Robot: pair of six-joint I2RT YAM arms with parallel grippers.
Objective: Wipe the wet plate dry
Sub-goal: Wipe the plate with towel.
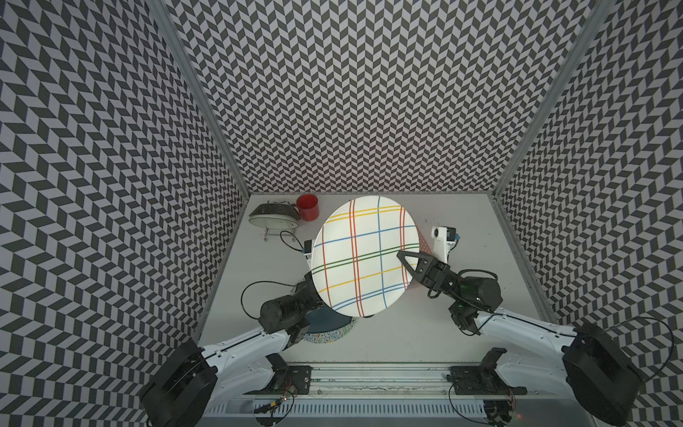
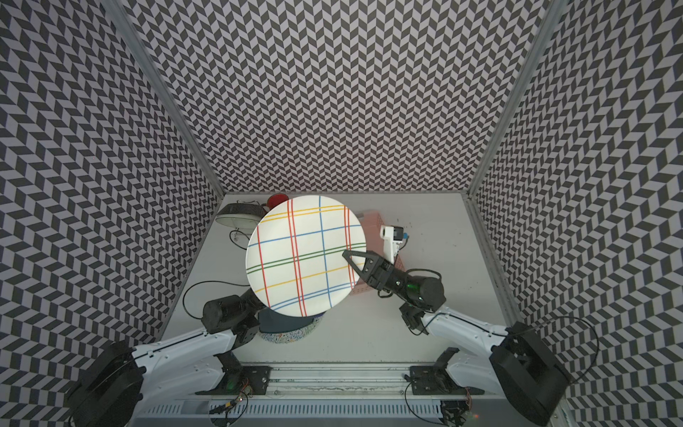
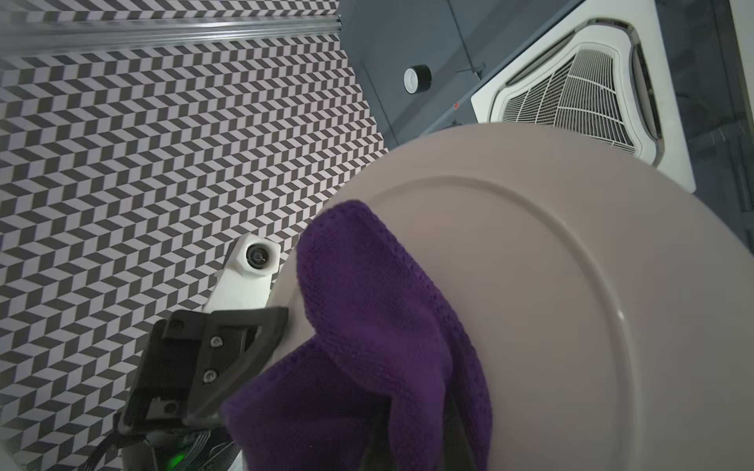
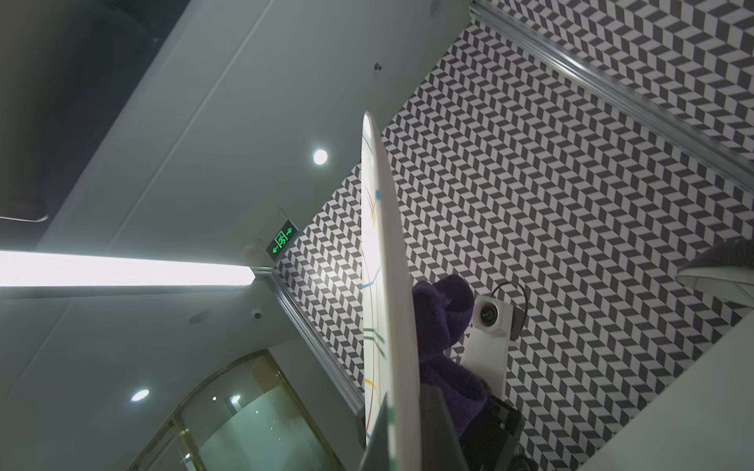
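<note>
Round glossy plate [image 1: 354,258]; nubby purple cloth [image 3: 367,346] against underside

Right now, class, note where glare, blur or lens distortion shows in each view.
In both top views the wide lens splays the walls; in the right wrist view the strip light blows out; left wrist view: the plate looks dull grey.

The striped plate [image 1: 364,255] looks like smooth, glossy ceramic; the purple cloth [image 3: 367,346] is a matt, fuzzy knit. The right hand [image 1: 403,264] is matt black plastic, the desk [image 1: 406,332] matt white.
</note>
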